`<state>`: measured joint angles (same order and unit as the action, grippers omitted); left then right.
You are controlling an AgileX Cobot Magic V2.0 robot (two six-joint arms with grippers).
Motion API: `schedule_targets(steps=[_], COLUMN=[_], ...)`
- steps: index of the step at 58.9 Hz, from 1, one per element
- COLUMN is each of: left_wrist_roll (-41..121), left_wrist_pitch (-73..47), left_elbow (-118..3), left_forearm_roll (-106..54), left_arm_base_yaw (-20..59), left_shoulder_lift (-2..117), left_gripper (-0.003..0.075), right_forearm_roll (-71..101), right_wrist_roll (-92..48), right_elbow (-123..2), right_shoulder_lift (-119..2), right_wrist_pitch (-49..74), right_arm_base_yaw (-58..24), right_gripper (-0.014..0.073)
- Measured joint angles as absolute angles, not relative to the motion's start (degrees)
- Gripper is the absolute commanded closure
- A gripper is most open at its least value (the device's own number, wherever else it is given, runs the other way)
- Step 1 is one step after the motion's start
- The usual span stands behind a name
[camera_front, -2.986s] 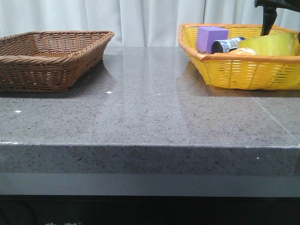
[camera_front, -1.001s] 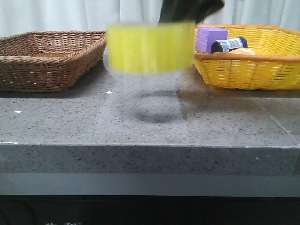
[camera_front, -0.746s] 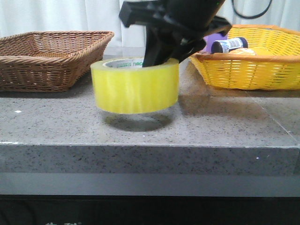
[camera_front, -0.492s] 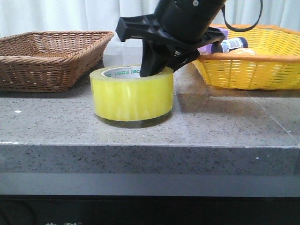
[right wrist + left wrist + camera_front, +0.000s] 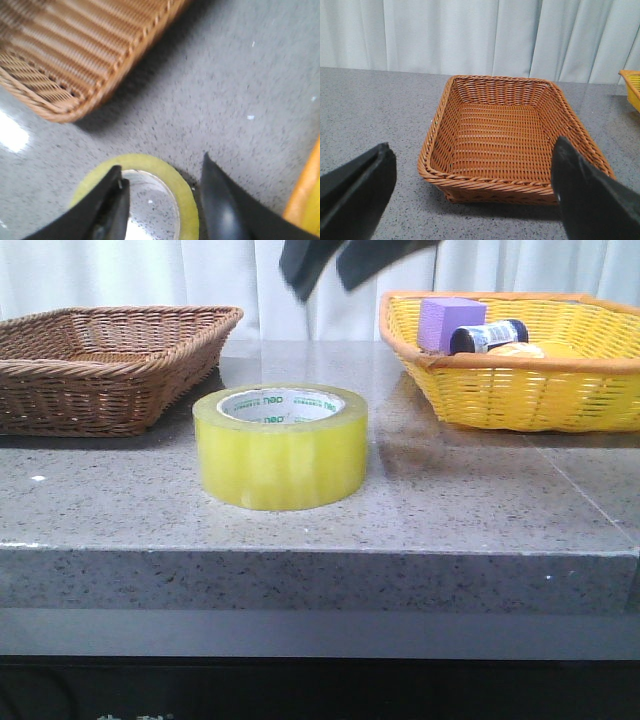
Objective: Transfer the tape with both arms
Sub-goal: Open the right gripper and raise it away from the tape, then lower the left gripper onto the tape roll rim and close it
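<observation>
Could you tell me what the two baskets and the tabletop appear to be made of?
The brown basket looks like woven wicker or rattan, matte, with a braided rim. The yellow basket shows the same weave but a glossier, uniform colour, so possibly plastic or painted wicker. The table looks like polished grey speckled stone, granite or quartz composite, judging by its flecks and soft reflections.

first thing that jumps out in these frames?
The fat yellow-green tape roll, standing flat on the grey counter midway between the two baskets, with nothing touching it. Next, the right gripper, open and blurred just above it at the top of the front view. Then the bright yellow basket on the right holding a purple block and a dark bottle, against an empty brown basket on the left.
</observation>
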<state>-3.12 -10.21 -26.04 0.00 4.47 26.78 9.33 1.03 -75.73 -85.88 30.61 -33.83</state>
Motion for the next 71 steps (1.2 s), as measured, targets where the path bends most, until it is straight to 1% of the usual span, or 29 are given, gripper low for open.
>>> schedule_targets(steps=[7, 12, 21, 29, 37, 44, 51, 61, 71], left_wrist_roll=[-3.12, -3.12, -3.12, -3.12, -3.12, -3.12, -3.12, -3.12, -3.12], left_wrist_pitch=[-10.21, -10.21, -10.21, -10.21, -10.08, -10.46, -13.79, -21.89, -30.46], left_elbow=[-26.04, -26.04, -26.04, -26.04, -26.04, -26.04, -26.68, -31.02, -38.27], left_forearm_roll=[0.00, 0.00, 0.00, 0.00, 0.00, 0.00, -1.14, -1.86, -2.62], left_arm_base_yaw=[4.47, 4.47, 4.47, 4.47, 4.47, 4.47, 4.65, 8.78, 16.77], left_shoulder_lift=[26.78, 26.78, 26.78, 26.78, 26.78, 26.78, 26.88, 29.61, 36.73], left_gripper=[0.0102, 0.0102, 0.0102, 0.0102, 0.0102, 0.0102, 0.0102, 0.0102, 0.0102], right_forearm_roll=[9.33, 9.49, 9.62, 9.62, 8.10, 7.47, 7.42, 6.82, 6.45], right_wrist_roll=[1.03, 1.03, 1.03, 1.38, 1.62, 1.61, 1.61, 1.61, 1.61], right_elbow=[-75.77, -75.86, -75.46, -71.63, -61.72, -51.83, -41.33, -28.41, -23.73], right_shoulder_lift=[-81.74, -79.27, -75.63, -70.52, -61.82, -53.45, -45.27, -32.70, -28.69], right_wrist_pitch=[30.61, 30.61, 30.26, 29.66, 26.98, 22.40, 16.35, 8.01, 4.49], right_arm_base_yaw=[-33.83, -33.17, -29.48, -23.60, -18.27, -17.36, -17.36, -17.36, -17.36], right_gripper=[0.0556, 0.0665, 0.0662, 0.0662, 0.0662, 0.0662, 0.0662, 0.0662, 0.0662])
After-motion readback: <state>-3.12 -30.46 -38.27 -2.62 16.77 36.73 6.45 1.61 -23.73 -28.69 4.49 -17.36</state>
